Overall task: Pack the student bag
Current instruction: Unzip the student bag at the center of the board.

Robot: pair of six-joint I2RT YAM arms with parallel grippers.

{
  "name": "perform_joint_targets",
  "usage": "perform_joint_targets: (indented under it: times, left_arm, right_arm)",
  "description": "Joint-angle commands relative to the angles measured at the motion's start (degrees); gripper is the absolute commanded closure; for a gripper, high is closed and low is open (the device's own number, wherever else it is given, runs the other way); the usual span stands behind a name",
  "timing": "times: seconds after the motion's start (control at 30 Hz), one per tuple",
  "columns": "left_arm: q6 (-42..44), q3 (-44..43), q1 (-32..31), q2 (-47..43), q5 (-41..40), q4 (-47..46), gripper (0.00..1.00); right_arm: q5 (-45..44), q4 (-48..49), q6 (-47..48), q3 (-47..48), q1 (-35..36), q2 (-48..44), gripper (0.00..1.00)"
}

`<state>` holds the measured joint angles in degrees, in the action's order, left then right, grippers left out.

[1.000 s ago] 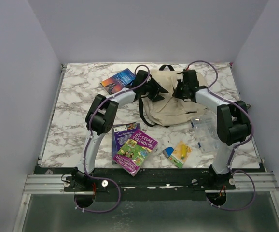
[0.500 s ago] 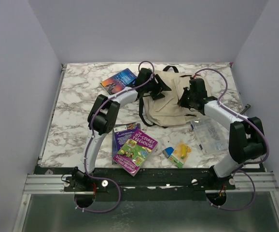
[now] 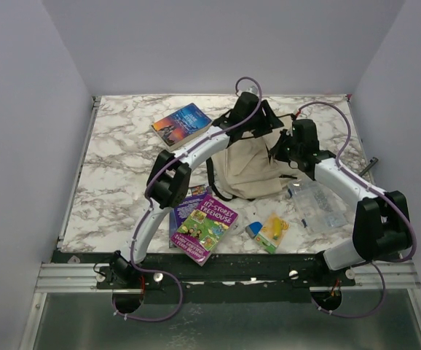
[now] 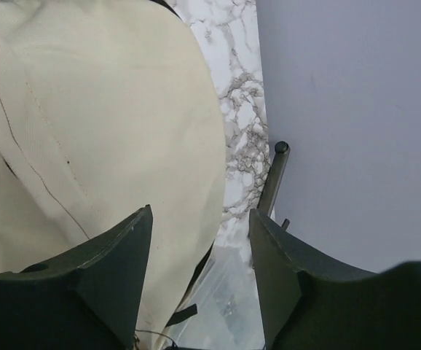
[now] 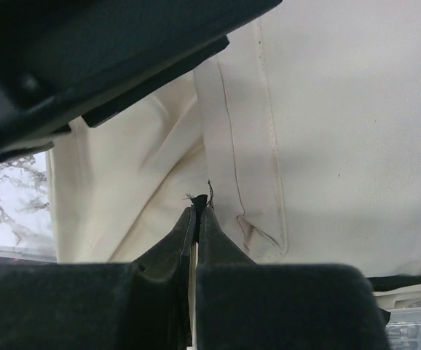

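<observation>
Sitting slumped on the marble table, just off its middle toward 2 o'clock: student bag. Left gripper at the bag's 12 o'clock edge, jaws spread, gripping nothing. Right gripper at its 2 o'clock, jaws closed, pinching cream bag fabric. Clear box at bag's 4 o'clock.

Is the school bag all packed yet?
Not yet. Nothing looks packed: the blue book, the Treehouse book and the yellow packet lie out on the table. Right now the right hand pinches the cloth of the bag, and the left hand hovers open above it. Those things are left to go in.
</observation>
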<state>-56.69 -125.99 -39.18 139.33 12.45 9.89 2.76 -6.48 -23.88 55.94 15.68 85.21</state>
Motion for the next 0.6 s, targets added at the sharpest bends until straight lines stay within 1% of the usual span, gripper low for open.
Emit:
perform_joint_targets:
  times: [0.0,0.07,0.17,0.23,0.4,0.47,0.57]
  left_arm:
    - [-2.44,-2.15,-0.41,4.59,-2.48,4.22,0.44]
    - [-2.71,0.2,-0.49,3.12,-3.09,4.32,0.44]
    - [1.64,4.51,-0.72,-1.07,-5.83,2.32,0.37]
    - [4.76,5.42,-0.3,-3.29,-6.74,3.17,0.36]
    - [8.66,9.53,0.11,-8.47,-10.57,5.32,0.36]
    - [9.26,11.19,0.09,-9.6,-11.89,5.56,0.36]
    - [7.04,12.22,0.14,-9.5,-11.74,6.64,0.36]
  right_arm:
    - [0.88,2.31,1.31,-1.12,0.14,-2.19,0.99]
    - [0.22,2.3,1.36,-0.81,0.14,-2.18,0.99]
    - [-0.66,2.18,1.55,-0.64,0.07,-1.84,0.99]
    - [-0.36,2.39,1.51,-0.79,0.13,-1.43,0.99]
    - [0.0,3.05,1.2,-1.28,0.14,-0.77,0.99]
    - [-0.04,2.55,1.15,-1.03,0.14,-0.57,0.99]
    - [0.61,2.65,0.89,-1.25,0.14,-0.7,0.99]
